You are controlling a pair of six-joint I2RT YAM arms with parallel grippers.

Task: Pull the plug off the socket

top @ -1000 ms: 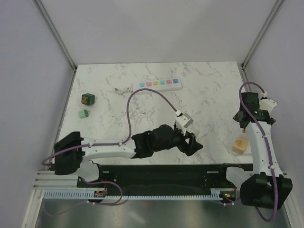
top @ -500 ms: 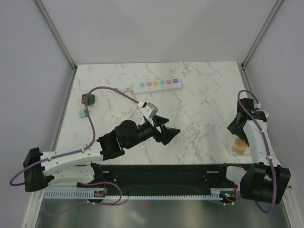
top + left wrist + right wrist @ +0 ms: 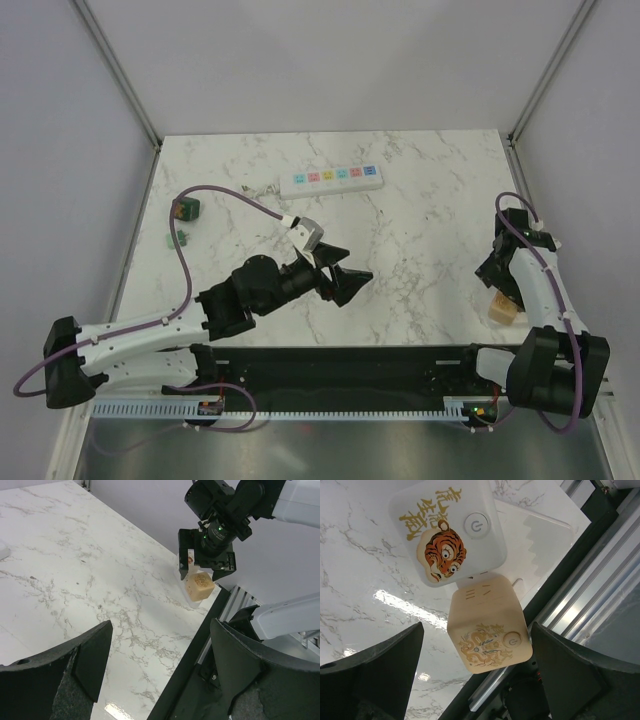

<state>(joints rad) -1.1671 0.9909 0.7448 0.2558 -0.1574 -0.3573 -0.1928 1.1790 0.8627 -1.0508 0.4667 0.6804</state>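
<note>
The plug (image 3: 184,209) is a small tan cube. It sits on the white socket at the front right, right of the left claw (image 3: 345,278). Both claws are wide and hold nothing. The right claw (image 3: 475,652) hangs over the plug.

Light: bright, even, from overhead.
Glare: white patches on the glossy table (image 3: 115,711), lower left of the left wrist view (also left of centre in the right wrist view).
Shadows: soft, faint.
Focus: top view sharp throughout.
</note>
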